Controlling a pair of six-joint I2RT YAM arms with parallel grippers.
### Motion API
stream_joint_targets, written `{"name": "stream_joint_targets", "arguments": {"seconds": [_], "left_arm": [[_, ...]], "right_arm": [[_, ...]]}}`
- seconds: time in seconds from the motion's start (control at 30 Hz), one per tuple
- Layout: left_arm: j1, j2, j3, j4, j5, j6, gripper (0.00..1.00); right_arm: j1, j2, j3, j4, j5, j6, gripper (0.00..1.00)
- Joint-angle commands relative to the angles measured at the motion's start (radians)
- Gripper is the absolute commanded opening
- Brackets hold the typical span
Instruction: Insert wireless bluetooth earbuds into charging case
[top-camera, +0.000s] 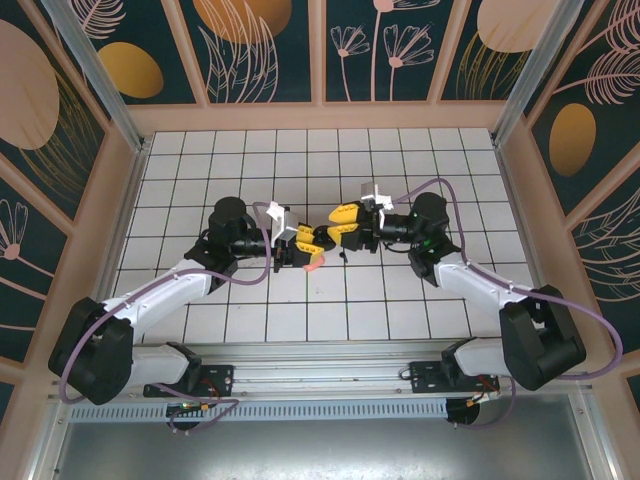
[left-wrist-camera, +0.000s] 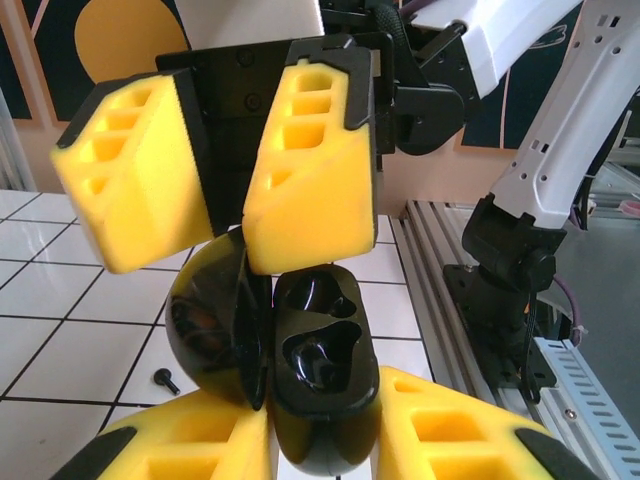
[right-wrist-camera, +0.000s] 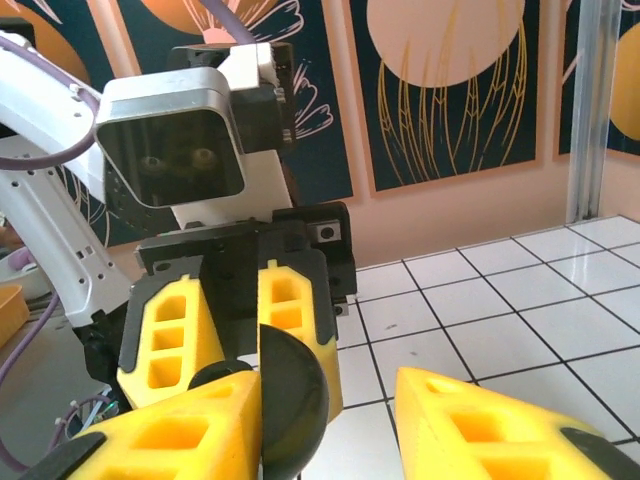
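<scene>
The case (left-wrist-camera: 320, 362) is clamped in the left jaws; the right jaws, apart at its lid (left-wrist-camera: 210, 322), should be pressed gently.

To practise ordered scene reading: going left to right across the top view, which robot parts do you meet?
Left arm's outer joint, left gripper, right gripper, right arm's outer joint. The charging case overlaps the left gripper: omitted.

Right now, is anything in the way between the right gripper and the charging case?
Nothing visible. The left gripper holds the charging case open, and the right gripper is right at its lid, with no object between them. Both wells look empty and uncovered.
</scene>
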Motion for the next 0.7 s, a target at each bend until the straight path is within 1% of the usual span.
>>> {"name": "stream_joint_targets", "arguments": {"seconds": [0.0,0.2,0.33,0.4,0.53,0.67], "left_arm": [[-0.005,-0.018,0.019,-0.007,0.011,0.027,0.26],[-0.004,-0.004,0.003,0.017,-0.020,0.021,0.26],[-0.003,0.034,-0.022,0.100,-0.036,-0.021,0.24],[-0.002,0.061,-0.028,0.141,-0.034,-0.049,0.24],[0.010,0.118,-0.040,0.225,-0.019,-0.107,0.24],[0.046,0.164,-0.061,0.265,-0.011,-0.144,0.22]], "right_arm": [[-0.008,0.011,0.026,0.054,0.042,0.034,0.40],[-0.021,0.005,0.021,0.069,0.064,0.082,0.43],[-0.025,-0.012,0.018,0.063,0.058,0.096,0.51],[-0.026,-0.024,0.015,0.050,0.058,0.098,0.53],[-0.032,-0.053,0.010,0.007,0.072,0.099,0.55],[-0.047,-0.078,0.020,-0.096,0.111,0.106,0.56]]}}
